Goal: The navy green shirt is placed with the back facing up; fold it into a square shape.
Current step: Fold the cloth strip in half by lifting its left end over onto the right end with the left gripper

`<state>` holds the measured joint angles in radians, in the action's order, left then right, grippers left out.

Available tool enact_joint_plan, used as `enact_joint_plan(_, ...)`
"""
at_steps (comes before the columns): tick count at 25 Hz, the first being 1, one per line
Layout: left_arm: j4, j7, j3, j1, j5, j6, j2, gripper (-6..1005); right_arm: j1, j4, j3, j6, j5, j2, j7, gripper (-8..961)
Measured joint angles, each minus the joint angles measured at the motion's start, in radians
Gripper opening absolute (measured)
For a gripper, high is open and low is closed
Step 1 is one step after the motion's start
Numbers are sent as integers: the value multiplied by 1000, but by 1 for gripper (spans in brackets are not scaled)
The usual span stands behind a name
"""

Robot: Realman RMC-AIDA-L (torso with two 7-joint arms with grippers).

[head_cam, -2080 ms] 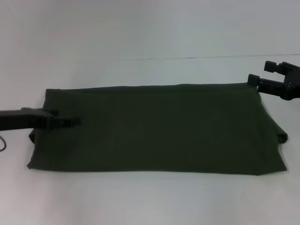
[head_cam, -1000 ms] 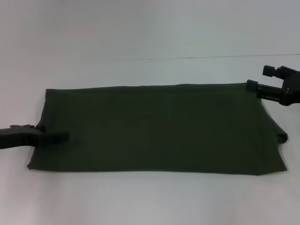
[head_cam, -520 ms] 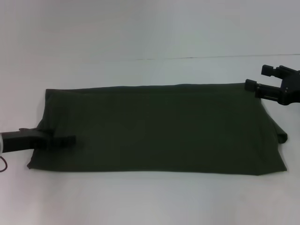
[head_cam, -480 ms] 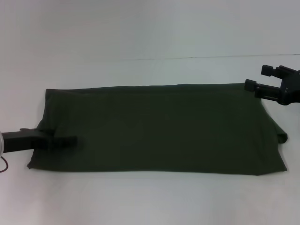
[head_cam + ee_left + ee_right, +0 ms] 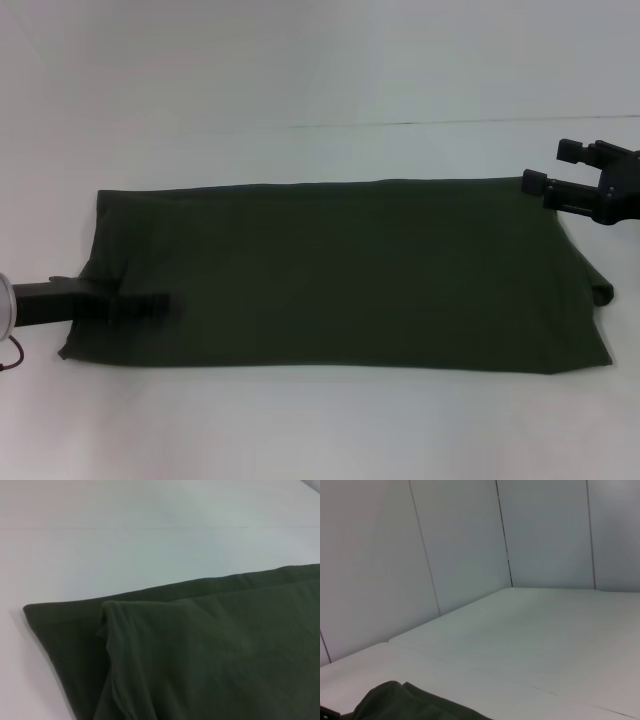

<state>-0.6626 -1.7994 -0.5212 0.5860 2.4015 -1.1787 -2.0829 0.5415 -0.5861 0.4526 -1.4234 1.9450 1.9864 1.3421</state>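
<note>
Both arms end in matte black blocky grippers: left gripper (image 5: 150,304), right gripper (image 5: 550,172).

**Camera setup: one head overview, two low wrist views**

Head view: high, looking forward and down over the white table (image 5: 320,430), whole navy green shirt (image 5: 340,270) in frame, left gripper (image 5: 150,305) at its left end, right gripper (image 5: 560,175) by the far right corner. Left wrist view: close and low, facing across a folded shirt (image 5: 210,650) corner toward bare table (image 5: 125,550). Right wrist view: low, aimed across the table (image 5: 520,640) at grey wall panels (image 5: 460,545), only a sliver of shirt (image 5: 405,702) at the frame edge. All three views share shirt and tabletop.
</note>
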Motion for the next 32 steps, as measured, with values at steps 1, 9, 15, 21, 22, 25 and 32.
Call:
enact_joint_plan(1,0,-1,-1,0,1,0,0,917,0,0,0,0,0,0,0,887)
enact_joint_plan(9,-4,-7,-8,1,7,-12,0,916,-2,0,0,0,0,1,0,887)
enact_joint_plan(15,-81,-49,19,-4,-42,-77,2,916,-3,1,0,0,0,0,0,886)
enact_joint_plan(21,-215,-236,36,-4,-53,-133,18,916,-3,2,0,-1,0,0,0,886)
enact_joint_plan(22,-227,-283,33,1,-43,-143,28,916,-3,2,0,-1,0,0,0,886)
enact_joint_plan(25,-236,-401,30,31,14,-167,54,916,-3,2,0,-1,0,0,0,886)
enact_joint_plan(32,-228,-650,-20,110,220,-187,83,916,-3,0,0,-4,0,0,0,887)
